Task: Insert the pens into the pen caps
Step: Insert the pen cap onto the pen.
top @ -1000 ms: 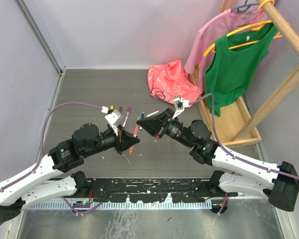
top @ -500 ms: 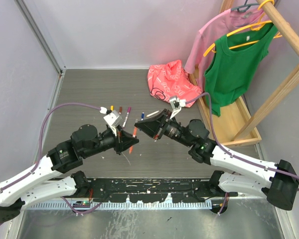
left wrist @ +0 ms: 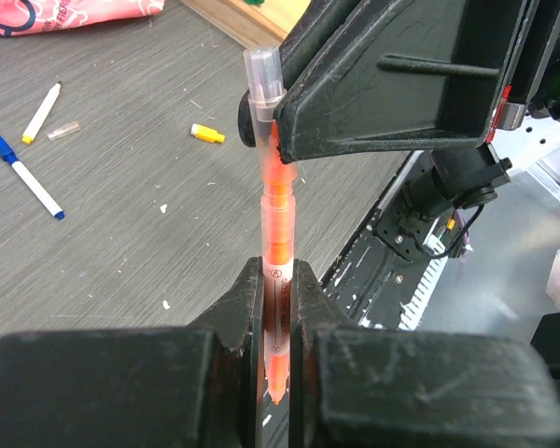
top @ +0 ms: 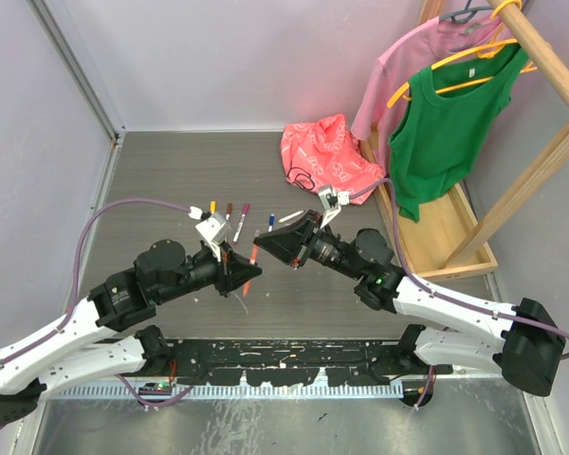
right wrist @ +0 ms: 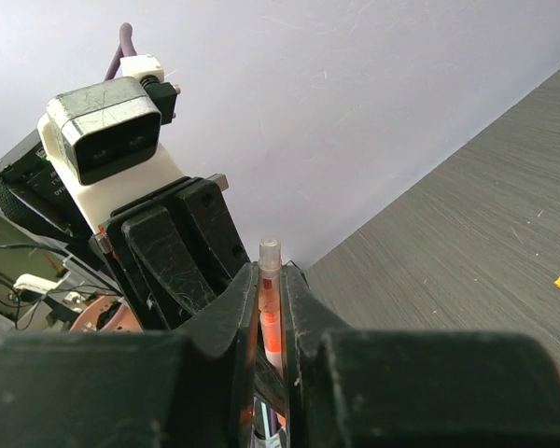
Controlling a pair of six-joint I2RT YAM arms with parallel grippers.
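Thin orange marker pen [left wrist: 277,215] upright at centre of left wrist view, lower body clamped in left gripper [left wrist: 276,285]. Clear plastic cap [left wrist: 264,89] over upper end, pinched by right gripper [right wrist: 269,280]. Capping step in hand, cap seemingly partly seated. Next: straight push along pen axis, no tilt.

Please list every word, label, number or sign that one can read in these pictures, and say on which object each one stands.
Nothing can be read for certain.
On the orange pen, where the left tool holds it: small print and a round mark, too small to read.
On the red bag: white printing, too blurred to read.
On the clear pen cap: no print visible.
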